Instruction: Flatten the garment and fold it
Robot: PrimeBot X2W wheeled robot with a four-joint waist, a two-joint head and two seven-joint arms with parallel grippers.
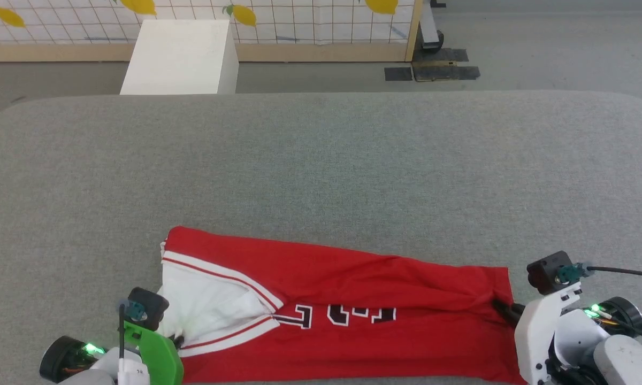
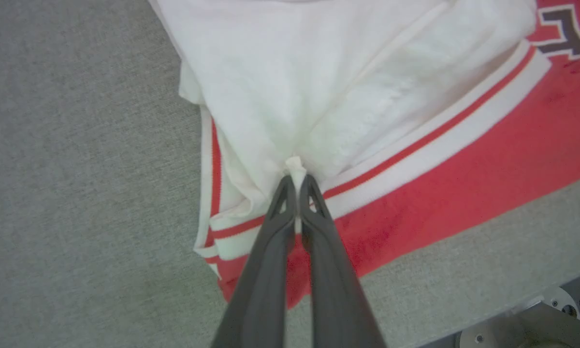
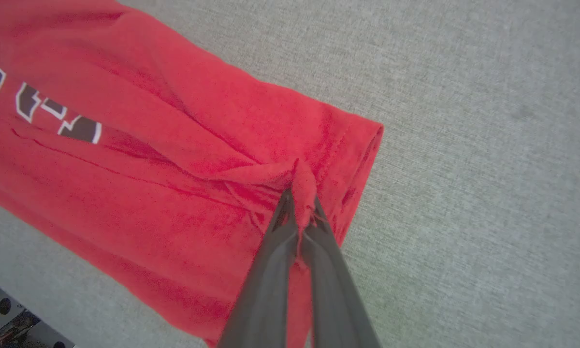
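With the two long dark fingers (image 2: pixel 270 251) of the left gripper (image 2: pixel 297 186), nipped shut on a small tuft of white sleeve cloth, leaving no gap at the tips. With the matching dark fingers (image 3: pixel 328 270) of the right gripper (image 3: pixel 299 203), clamped just as tightly on a bunched ridge of red cloth close to the hem. Gripped in both cases the same thing: the red jersey-style shirt (image 1: pixel 353 278) with white short sleeves, red-and-white striped trim and black, white-outlined lettering. Found it, from the head view, spread sideways at the 6 o'clock edge of the grey, felt-like fabric tabletop (image 1: pixel 321 160), with the lettering partly covered by an overlying red fold. Saw the white sleeve at its 9 o'clock end and the plain red hem at its 3 o'clock end. Located the left gripper at about 8 o'clock of the shirt, by the sleeve, and the right gripper at about 4 o'clock, on the hem end. Noted creases running from the right-hand pinch toward the middle of the shirt. Could not tell whether the cloth at either pinch was lifted off the tabletop. Beyond the tabletop, at 11 o'clock, made out a white rectangular box (image 1: pixel 182 56) on the grey floor (image 1: pixel 540 48), and behind it a white gridded wall panel (image 1: pixel 299 21) printed with yellow lemons.
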